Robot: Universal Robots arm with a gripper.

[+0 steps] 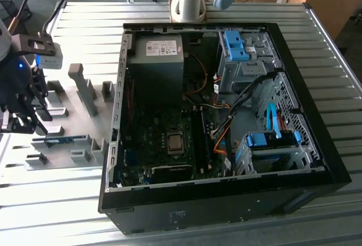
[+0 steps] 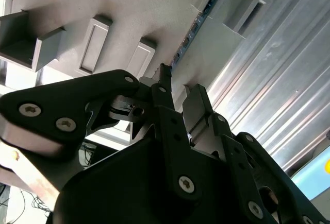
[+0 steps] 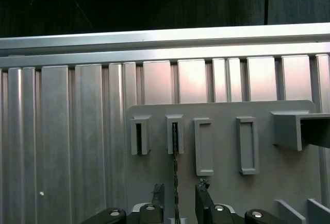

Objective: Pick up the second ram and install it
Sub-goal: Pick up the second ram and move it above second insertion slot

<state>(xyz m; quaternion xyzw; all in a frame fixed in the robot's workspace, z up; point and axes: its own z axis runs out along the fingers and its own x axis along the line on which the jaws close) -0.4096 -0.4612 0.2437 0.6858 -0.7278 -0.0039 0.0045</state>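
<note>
- A robot arm's black two-fingered gripper (image 3: 179, 185) hangs over a pale grey holder plate (image 1: 63, 96) with raised blocks. The plate lies on a ribbed metal table (image 1: 56, 212).
- The gripper's fingers are spread, one on either side of the second ram (image 3: 175, 157), a thin blue circuit-board stick standing on edge in the plate. A gap shows on both sides, so nothing is pinched.
- By my reading the step in hand is the pick-up: the tool is lined up, and the stick has not been gripped or lifted.
- A clean grip would call for the fingers to stay centred on the narrow edge and meet the flat faces squarely, so the stick does not tilt in its slot.
- The first wrist view looks straight along the stick and shows it centred between the fingers.
- The second wrist view shows the stick's row of small parts from the side.
- The exterior view adds the open black computer case (image 1: 226, 201), which stands right beside the plate, filling the exterior view's middle and right.
</note>
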